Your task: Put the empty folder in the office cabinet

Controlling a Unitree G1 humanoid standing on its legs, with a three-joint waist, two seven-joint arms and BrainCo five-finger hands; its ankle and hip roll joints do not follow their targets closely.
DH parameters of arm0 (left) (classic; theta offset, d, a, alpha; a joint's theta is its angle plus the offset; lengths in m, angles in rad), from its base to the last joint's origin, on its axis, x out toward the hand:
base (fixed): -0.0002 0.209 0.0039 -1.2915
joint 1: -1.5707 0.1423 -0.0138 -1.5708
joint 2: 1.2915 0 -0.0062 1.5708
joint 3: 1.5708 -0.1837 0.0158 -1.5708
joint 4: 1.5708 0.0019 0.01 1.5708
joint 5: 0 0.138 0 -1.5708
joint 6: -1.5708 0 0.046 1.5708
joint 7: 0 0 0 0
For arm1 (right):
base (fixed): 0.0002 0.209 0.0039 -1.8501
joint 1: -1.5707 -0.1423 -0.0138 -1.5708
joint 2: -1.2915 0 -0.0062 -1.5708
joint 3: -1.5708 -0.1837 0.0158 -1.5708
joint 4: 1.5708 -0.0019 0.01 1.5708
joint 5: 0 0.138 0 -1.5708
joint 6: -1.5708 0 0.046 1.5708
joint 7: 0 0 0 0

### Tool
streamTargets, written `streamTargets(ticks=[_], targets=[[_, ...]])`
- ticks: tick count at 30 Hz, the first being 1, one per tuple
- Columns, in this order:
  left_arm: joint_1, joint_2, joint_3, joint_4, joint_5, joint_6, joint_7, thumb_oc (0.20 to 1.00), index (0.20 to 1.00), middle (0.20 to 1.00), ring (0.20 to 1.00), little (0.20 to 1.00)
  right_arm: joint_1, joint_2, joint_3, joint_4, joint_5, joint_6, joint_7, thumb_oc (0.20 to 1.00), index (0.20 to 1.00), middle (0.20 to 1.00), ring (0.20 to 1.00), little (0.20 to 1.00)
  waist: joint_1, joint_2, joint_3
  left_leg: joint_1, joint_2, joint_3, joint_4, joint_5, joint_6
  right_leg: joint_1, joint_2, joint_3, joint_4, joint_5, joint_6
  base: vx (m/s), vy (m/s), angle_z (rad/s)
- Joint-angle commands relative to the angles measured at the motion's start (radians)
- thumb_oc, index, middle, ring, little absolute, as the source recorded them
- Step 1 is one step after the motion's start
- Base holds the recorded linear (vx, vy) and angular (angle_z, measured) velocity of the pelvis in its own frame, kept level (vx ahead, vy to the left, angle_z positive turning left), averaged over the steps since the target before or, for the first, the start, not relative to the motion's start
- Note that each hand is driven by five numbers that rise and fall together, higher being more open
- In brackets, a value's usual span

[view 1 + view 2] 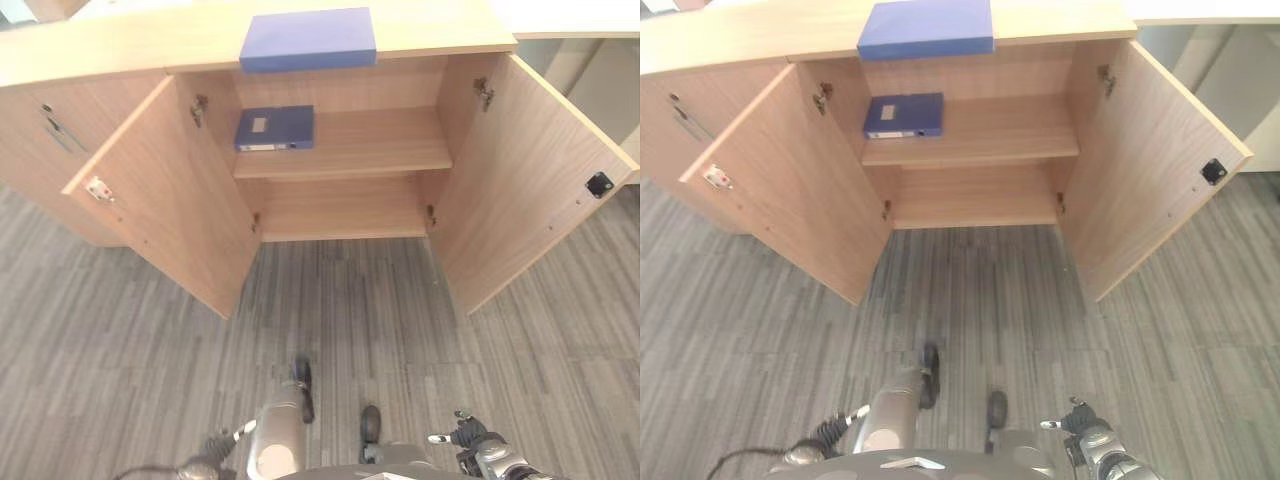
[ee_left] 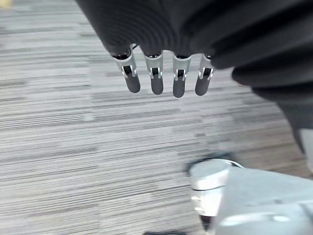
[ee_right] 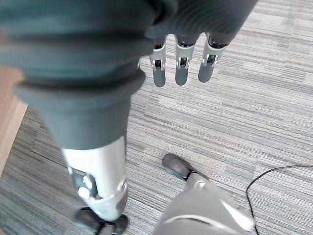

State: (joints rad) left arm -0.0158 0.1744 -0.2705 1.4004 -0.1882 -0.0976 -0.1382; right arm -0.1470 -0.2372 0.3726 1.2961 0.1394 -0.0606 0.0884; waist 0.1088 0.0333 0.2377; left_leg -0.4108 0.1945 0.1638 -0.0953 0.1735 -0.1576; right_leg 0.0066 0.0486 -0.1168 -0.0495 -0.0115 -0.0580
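Left hand (image 2: 156, 73): fingers straight and relaxed, empty, hanging above the grey striped carpet floor (image 1: 120, 330). Light wooden office cabinet (image 1: 345, 200): left door (image 1: 165, 195) and right door (image 1: 525, 170) both swung wide. Blue box folder with a white label (image 1: 274, 128): lying flat at the left end of the cabinet's upper shelf (image 1: 380, 145), close to the front edge. Second, plain blue flat folder (image 1: 308, 39): resting on the cabinet's top board (image 1: 120, 45), overhanging its front edge above the shelf. Right hand (image 3: 181, 63): fingers extended, released, empty, low over the carpet.
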Motion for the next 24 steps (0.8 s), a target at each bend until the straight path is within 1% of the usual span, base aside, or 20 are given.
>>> streamTargets(ticks=[1, 2, 3, 4, 6, 7, 8, 10, 11, 12, 13, 14, 15, 17, 18, 19, 21, 22, 23, 24], targets=[[0.032, 0.017, 0.033, 0.015, 0.069, 0.004, 0.016, 1.000, 1.000, 1.000, 1.000, 1.000, 0.088, -0.043, 0.007, -0.050, 0.016, -0.028, -0.015, 1.000, 1.000, 1.000, 1.000, 1.000, 0.016, -0.026, -0.058, -0.038, -0.003, 0.092, 0.008, 0.060, 0.054, 0.208, -0.039, 0.081, -0.002, -0.154, 0.080, 0.45, 0.177, -0.02], [0.064, 0.018, 0.058, 0.029, 0.087, 0.005, 0.021, 1.000, 1.000, 1.000, 1.000, 1.000, 0.091, -0.045, 0.003, -0.041, 0.006, -0.029, -0.013, 1.000, 1.000, 1.000, 1.000, 1.000, 0.039, -0.026, -0.076, -0.064, 0.019, 0.095, 0.008, 0.081, 0.040, 0.258, -0.044, 0.136, -0.004, -0.184, 0.086, 0.66, 0.270, -0.29], [0.074, 0.023, 0.072, 0.036, 0.094, 0.006, 0.024, 1.000, 1.000, 1.000, 1.000, 1.000, 0.094, -0.049, -0.002, -0.035, 0.003, -0.029, -0.012, 1.000, 1.000, 1.000, 1.000, 1.000, 0.051, -0.021, -0.086, -0.081, 0.037, 0.106, 0.008, 0.105, 0.030, 0.294, -0.049, 0.165, -0.011, -0.207, 0.090, 0.53, 0.220, -0.38], [0.074, 0.023, 0.072, 0.036, 0.094, 0.006, 0.024, 1.000, 1.000, 1.000, 1.000, 1.000, 0.094, -0.049, -0.002, -0.035, 0.003, -0.029, -0.012, 1.000, 1.000, 1.000, 1.000, 1.000, 0.051, -0.021, -0.086, -0.081, 0.037, 0.106, 0.008, 0.105, 0.030, 0.294, -0.049, 0.165, -0.011, -0.207, 0.090, 0.39, 0.169, -0.81], [0.111, 0.030, 0.085, 0.043, 0.118, 0.002, 0.029, 1.000, 1.000, 1.000, 1.000, 1.000, 0.103, -0.047, -0.005, -0.039, -0.004, -0.030, -0.006, 1.000, 1.000, 1.000, 1.000, 1.000, 0.072, -0.018, -0.101, -0.066, 0.064, 0.155, 0.008, 0.143, 0.020, 0.346, -0.065, 0.214, -0.003, -0.239, 0.094, 0.60, 0.248, -0.86], [0.131, 0.041, 0.102, 0.056, 0.155, 0.012, 0.017, 1.000, 1.000, 1.000, 1.000, 1.000, 0.110, -0.051, 0.011, -0.037, -0.045, -0.020, 0.018, 1.000, 1.000, 1.000, 1.000, 1.000, 0.092, -0.011, -0.128, -0.038, 0.073, 0.167, 0.010, 0.142, 0.038, 0.386, -0.078, 0.253, 0.014, -0.269, 0.098, 0.83, 0.390, -0.87], [0.136, 0.044, 0.112, 0.055, 0.149, 0.011, 0.024, 1.000, 1.000, 1.000, 1.000, 1.000, 0.118, -0.043, 0.007, -0.041, -0.050, -0.032, 0.005, 1.000, 1.000, 1.000, 1.000, 1.000, 0.105, -0.010, -0.135, -0.040, 0.079, 0.149, 0.014, 0.162, 0.043, 0.407, -0.097, 0.267, 0.032, -0.297, 0.103, 0.75, 0.380, -1.03], [0.100, 0.057, 0.117, 0.055, 0.130, 0.013, 0.026, 1.000, 1.000, 1.000, 1.000, 1.000, 0.117, -0.030, 0.012, -0.045, -0.058, -0.031, 0.004, 1.000, 1.000, 1.000, 1.000, 1.000, 0.104, -0.044, -0.152, -0.045, 0.059, 0.139, 0.041, 0.184, 0.045, 0.405, -0.136, 0.268, 0.060, -0.294, 0.132, 0.52, 0.239, -0.95], [0.086, 0.064, 0.114, 0.053, 0.125, 0.013, 0.028, 1.000, 1.000, 1.000, 1.000, 1.000, 0.117, -0.022, 0.010, -0.044, -0.060, -0.026, 0.004, 1.000, 1.000, 1.000, 1.000, 1.000, 0.101, -0.071, -0.160, -0.044, 0.031, 0.138, 0.087, 0.190, 0.052, 0.405, -0.171, 0.249, 0.086, -0.255, 0.155, 0.56, 0.186, -0.74], [0.079, 0.068, 0.113, 0.053, 0.115, 0.012, 0.029, 1.000, 1.000, 1.000, 1.000, 1.000, 0.113, -0.017, 0.014, -0.043, -0.061, -0.026, 0.003, 1.000, 1.000, 1.000, 1.000, 1.000, 0.104, -0.087, -0.165, -0.046, 0.015, 0.130, 0.121, 0.175, 0.063, 0.397, -0.190, 0.248, 0.110, -0.170, 0.178, 0.51, 0.176, -0.52], [0.066, 0.074, 0.110, 0.045, 0.101, 0.013, 0.030, 1.000, 1.000, 1.000, 1.000, 1.000, 0.106, -0.010, 0.021, -0.050, -0.063, -0.029, 0.006, 1.000, 1.000, 1.000, 1.000, 1.000, 0.101, -0.101, -0.173, -0.028, -0.006, 0.122, 0.134, 0.146, 0.081, 0.375, -0.205, 0.248, 0.146, -0.075, 0.194, 0.46, 0.202, -0.29], [0.057, 0.080, 0.107, 0.038, 0.089, 0.012, 0.033, 1.000, 1.000, 1.000, 1.000, 1.000, 0.098, -0.006, 0.030, -0.057, -0.062, -0.032, 0.006, 1.000, 1.000, 1.000, 1.000, 1.000, 0.099, -0.115, -0.176, -0.018, -0.025, 0.127, 0.138, 0.124, 0.094, 0.352, -0.216, 0.259, 0.195, 0.060, 0.214, 0.40, 0.220, -0.09], [0.051, 0.083, 0.103, 0.034, 0.082, 0.009, 0.037, 1.000, 1.000, 1.000, 1.000, 1.000, 0.083, -0.005, 0.033, -0.066, -0.057, -0.033, 0.004, 1.000, 1.000, 1.000, 1.000, 1.000, 0.100, -0.121, -0.183, 0.002, -0.040, 0.142, 0.131, 0.099, 0.108, 0.329, -0.224, 0.256, 0.242, 0.169, 0.235, 0.38, 0.256, 0.01], [0.046, 0.084, 0.092, 0.027, 0.073, 0.005, 0.046, 1.000, 1.000, 1.000, 1.000, 1.000, 0.059, -0.003, 0.038, -0.105, -0.041, -0.040, 0.005, 1.000, 1.000, 1.000, 1.000, 1.000, 0.097, -0.107, -0.185, 0.058, -0.052, 0.158, 0.111, 0.057, 0.134, 0.233, -0.230, 0.231, 0.373, 0.314, 0.254, 0.38, 0.296, -0.11], [0.038, 0.085, 0.079, 0.021, 0.072, 0.005, 0.052, 1.000, 1.000, 1.000, 1.000, 1.000, 0.047, -0.003, 0.042, -0.121, -0.044, -0.045, 0.001, 1.000, 1.000, 1.000, 1.000, 1.000, 0.088, -0.095, -0.180, 0.089, -0.062, 0.154, 0.097, 0.035, 0.147, 0.188, -0.228, 0.215, 0.430, 0.332, 0.244, 0.40, 0.331, -0.31], [0.019, 0.094, 0.072, 0.009, 0.058, 0.007, 0.059, 1.000, 1.000, 1.000, 1.000, 1.000, 0.041, -0.003, 0.046, -0.131, -0.048, -0.047, -0.004, 1.000, 1.000, 1.000, 1.000, 1.000, 0.071, -0.083, -0.167, 0.129, -0.072, 0.146, 0.083, 0.017, 0.159, 0.129, -0.228, 0.185, 0.501, 0.328, 0.238, 0.37, 0.337, -0.21], [-0.020, 0.110, 0.071, -0.015, 0.025, -0.003, 0.072, 1.000, 1.000, 1.000, 1.000, 1.000, 0.036, 0.001, 0.048, -0.127, -0.054, -0.042, -0.011, 1.000, 1.000, 1.000, 1.000, 1.000, 0.027, -0.061, -0.151, 0.216, -0.091, 0.143, 0.061, -0.029, 0.169, 0.034, -0.265, 0.074, 0.524, 0.255, 0.218, 0.32, 0.261, 0.12], [-0.020, 0.110, 0.071, -0.015, 0.025, -0.003, 0.072, 1.000, 1.000, 1.000, 1.000, 1.000, 0.036, 0.001, 0.048, -0.127, -0.054, -0.042, -0.011, 1.000, 1.000, 1.000, 1.000, 1.000, 0.027, -0.061, -0.151, 0.216, -0.091, 0.143, 0.061, -0.029, 0.169, 0.034, -0.265, 0.074, 0.524, 0.255, 0.218, 0.29, 0.132, 0.44], [-0.035, 0.110, 0.061, -0.026, 0.017, -0.002, 0.071, 1.000, 1.000, 1.000, 1.000, 1.000, 0.037, 0.001, 0.052, -0.133, -0.060, -0.041, -0.009, 1.000, 1.000, 1.000, 1.000, 1.000, 0.009, -0.058, -0.147, 0.257, -0.101, 0.144, 0.055, -0.045, 0.168, 0.010, -0.289, 0.013, 0.493, 0.207, 0.211, 0.46, 0.099, 0.41], [-0.118, 0.189, 0.071, -0.015, -0.012, 0.005, 0.041, 1.000, 1.000, 1.000, 1.000, 1.000, 0.041, -0.007, 0.075, -0.137, -0.089, -0.028, 0.006, 1.000, 1.000, 1.000, 1.000, 1.000, -0.032, -0.050, -0.165, 0.318, -0.089, 0.168, 0.040, -0.069, 0.147, -0.041, -0.321, -0.075, 0.381, 0.143, 0.213, 0.57, 0.060, 0.60]])
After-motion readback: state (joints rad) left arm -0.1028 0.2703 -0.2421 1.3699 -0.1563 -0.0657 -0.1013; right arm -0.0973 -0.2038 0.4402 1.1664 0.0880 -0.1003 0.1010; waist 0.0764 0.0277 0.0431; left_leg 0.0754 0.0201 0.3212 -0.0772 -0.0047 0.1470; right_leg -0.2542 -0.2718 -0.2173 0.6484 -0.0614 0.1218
